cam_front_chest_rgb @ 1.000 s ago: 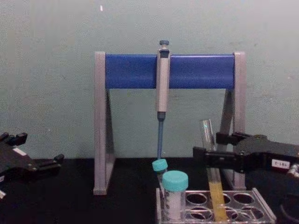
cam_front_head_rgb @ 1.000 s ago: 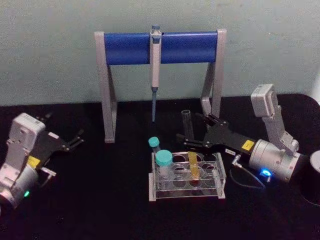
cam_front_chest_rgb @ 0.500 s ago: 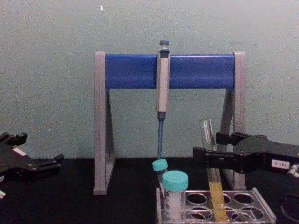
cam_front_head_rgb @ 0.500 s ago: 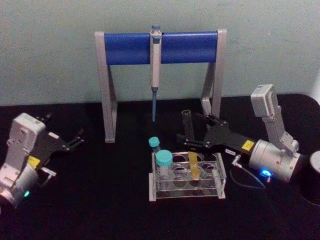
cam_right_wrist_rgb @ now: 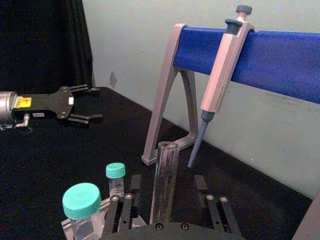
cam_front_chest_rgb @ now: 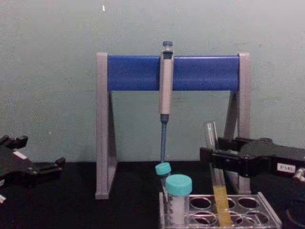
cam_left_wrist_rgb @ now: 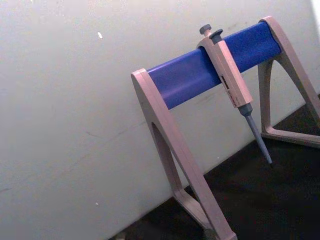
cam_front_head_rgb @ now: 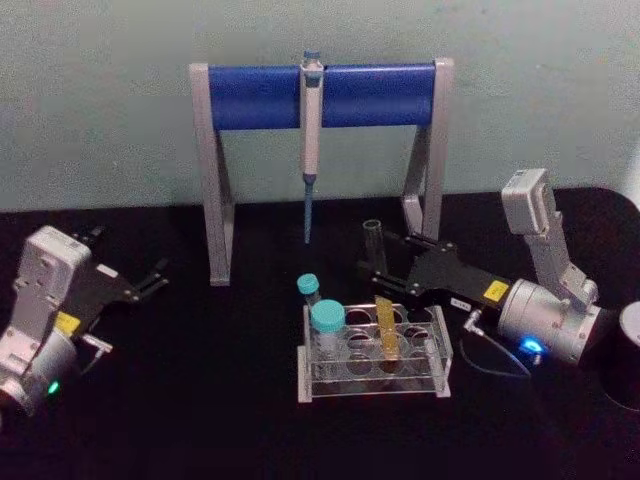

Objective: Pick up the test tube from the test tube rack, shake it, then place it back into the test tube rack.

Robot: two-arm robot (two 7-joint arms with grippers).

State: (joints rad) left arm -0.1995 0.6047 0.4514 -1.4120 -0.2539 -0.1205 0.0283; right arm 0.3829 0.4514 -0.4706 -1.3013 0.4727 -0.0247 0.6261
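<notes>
The test tube (cam_front_head_rgb: 386, 335) leans in a back-row hole of the clear test tube rack (cam_front_head_rgb: 372, 386), with yellow liquid in its lower part (cam_front_chest_rgb: 220, 202). My right gripper (cam_front_head_rgb: 373, 252) reaches in from the right and straddles the tube's clear upper half (cam_front_chest_rgb: 210, 149). It is open: in the right wrist view the tube (cam_right_wrist_rgb: 166, 170) stands between the fingers (cam_right_wrist_rgb: 120, 206) with a gap on each side. My left gripper (cam_front_head_rgb: 150, 278) is parked open at the left of the table, far from the rack.
Two teal-capped tubes (cam_front_head_rgb: 327, 318) (cam_front_head_rgb: 307, 285) stand at the rack's left end. Behind the rack is the grey-and-blue pipette stand (cam_front_head_rgb: 250, 97) with a grey pipette (cam_front_head_rgb: 311, 130) hanging from it. A dark round object (cam_front_head_rgb: 630, 365) sits at the right edge.
The right gripper's fingers have drawn closer together around the tube. The tube stays in the rack and the left arm has not moved.
</notes>
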